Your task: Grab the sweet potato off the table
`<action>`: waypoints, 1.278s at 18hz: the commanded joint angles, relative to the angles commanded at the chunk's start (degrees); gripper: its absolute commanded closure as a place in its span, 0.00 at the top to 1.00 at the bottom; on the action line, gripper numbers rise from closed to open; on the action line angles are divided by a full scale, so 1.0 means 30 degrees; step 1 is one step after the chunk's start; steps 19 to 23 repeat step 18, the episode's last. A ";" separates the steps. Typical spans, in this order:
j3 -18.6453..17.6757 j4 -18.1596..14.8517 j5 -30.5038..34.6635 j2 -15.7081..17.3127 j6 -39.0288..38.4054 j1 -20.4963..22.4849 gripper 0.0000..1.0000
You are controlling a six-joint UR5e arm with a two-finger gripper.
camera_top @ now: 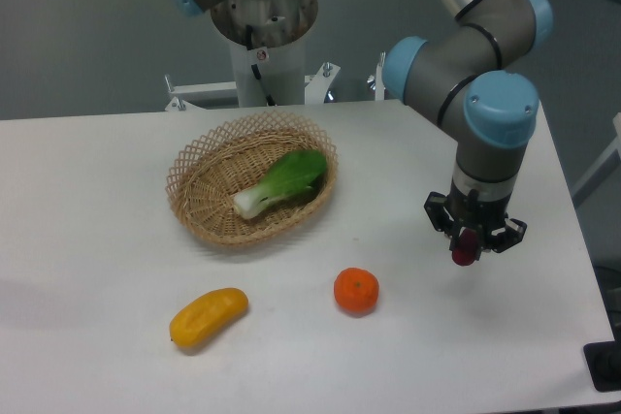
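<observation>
**Sweet potato in the gripper, clear of the table**

Fixed camera (the only view, 1 frame):

- Gripper (pixel 466 249) hangs off the arm over the right half of the table (pixel 87 201), pointing straight down. Its 2 fingers are closed onto the sweet potato (pixel 464 253); the dark red-maroon lower end shows below the fingertips, and part of the body shows between the fingers.
- Sweet potato location: held in the air above bare white tabletop, well to the right of the orange fruit (pixel 356 290) and far from the yellow vegetable (pixel 207 316). A faint shadow lies on the table below it, so I judge it is lifted, not resting.
- Orientation: from the part that shows, the long axis appears to run roughly vertical, tapered tip down. The upper end cannot be seen, so any tilt is not readable.
- Handling, judged: a small firm tuber, light, stiff, not fragile; skin fairly smooth and the taper could let it slide downward if pinched near the tip. Best hold is across the thicker middle (the present grip looks high on the body, which suits).
- Also present: wicker basket (pixel 199 203) holding a leafy green (pixel 283 181).
</observation>
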 joint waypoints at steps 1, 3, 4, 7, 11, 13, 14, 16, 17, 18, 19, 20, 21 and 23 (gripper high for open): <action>0.0000 -0.0001 0.0087 0.0000 0.0000 0.0000 0.00; 0.0029 -0.0001 0.0176 0.0000 0.0058 0.0029 0.00; 0.0029 -0.0059 0.0176 0.0000 0.0407 0.0204 0.00; 0.0291 -0.1139 0.0176 0.0146 0.2425 0.0586 0.00; 0.0380 -0.1494 0.0905 0.0117 0.3719 0.0733 0.00; 0.0497 -0.1524 0.1025 0.0088 0.4013 0.0733 0.00; 0.0498 -0.1495 0.1025 0.0117 0.4014 0.0733 0.00; 0.0498 -0.1495 0.1054 0.0088 0.4014 0.0733 0.00; 0.0498 -0.1466 0.1055 0.0088 0.4014 0.0733 0.00; 0.0498 -0.1465 0.1084 0.0088 0.4014 0.0733 0.00; 0.0498 -0.1465 0.1084 0.0088 0.4014 0.0733 0.00; 0.0498 -0.1465 0.1084 0.0088 0.4014 0.0733 0.00; 0.0498 -0.1465 0.1084 0.0088 0.4014 0.0733 0.00; 0.0498 -0.1465 0.1084 0.0088 0.4014 0.0733 0.00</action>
